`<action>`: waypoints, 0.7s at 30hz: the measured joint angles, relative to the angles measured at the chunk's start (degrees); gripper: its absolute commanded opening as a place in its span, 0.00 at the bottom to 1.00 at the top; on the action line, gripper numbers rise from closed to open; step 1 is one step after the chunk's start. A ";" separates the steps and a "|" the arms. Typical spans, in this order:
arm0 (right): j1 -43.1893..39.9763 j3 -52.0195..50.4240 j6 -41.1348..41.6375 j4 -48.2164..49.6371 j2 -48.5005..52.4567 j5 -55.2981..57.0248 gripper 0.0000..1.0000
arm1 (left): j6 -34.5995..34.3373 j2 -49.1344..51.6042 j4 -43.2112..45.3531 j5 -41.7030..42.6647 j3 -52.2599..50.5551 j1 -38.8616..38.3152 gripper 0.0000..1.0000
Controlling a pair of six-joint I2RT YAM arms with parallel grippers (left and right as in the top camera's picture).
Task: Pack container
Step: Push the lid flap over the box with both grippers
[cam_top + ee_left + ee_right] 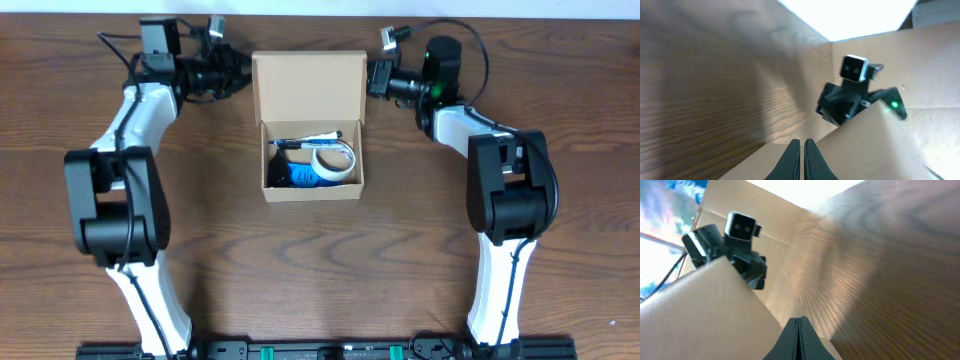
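Note:
The tan cardboard container (312,193) stands open in the middle of the table, its flap lid (307,85) raised at the far side. Inside lie a white tape roll (333,163), a blue item (298,177) and a pen-like item (300,142). My left gripper (245,72) is shut at the lid's left edge. My right gripper (370,78) is shut at the lid's right edge. In the left wrist view the shut fingers (802,142) lie against the cardboard (880,145). In the right wrist view the shut fingers (800,320) lie against the cardboard (705,315).
The wooden table (400,250) carries only the box and both arms. Each wrist view shows the opposite gripper over the lid's top edge, the right one (855,97) and the left one (735,245).

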 measured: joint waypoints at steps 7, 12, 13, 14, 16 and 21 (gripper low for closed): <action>0.00 5.68 0.00 0.07 0.00 -3.41 0.02 | 4.17 -5.07 -3.52 0.22 0.00 0.00 0.06; 0.02 7.34 0.00 0.13 -0.04 -6.49 0.02 | 8.57 -5.92 -10.05 -0.31 0.02 0.00 0.06; 0.02 7.37 0.00 0.13 -0.04 -7.13 0.02 | 9.66 -6.14 -11.80 -0.50 0.02 0.00 0.06; 0.02 7.37 0.00 -0.07 -0.04 -8.31 0.02 | 11.21 -6.54 -14.38 -0.98 0.02 0.00 0.06; 0.02 7.37 0.02 -0.37 -0.04 -10.34 0.02 | 13.94 -7.19 -18.84 -2.14 0.04 0.00 0.06; 0.07 7.37 1.11 -0.92 -0.04 -15.21 0.02 | 21.00 -9.33 -26.80 -5.07 0.04 0.00 0.05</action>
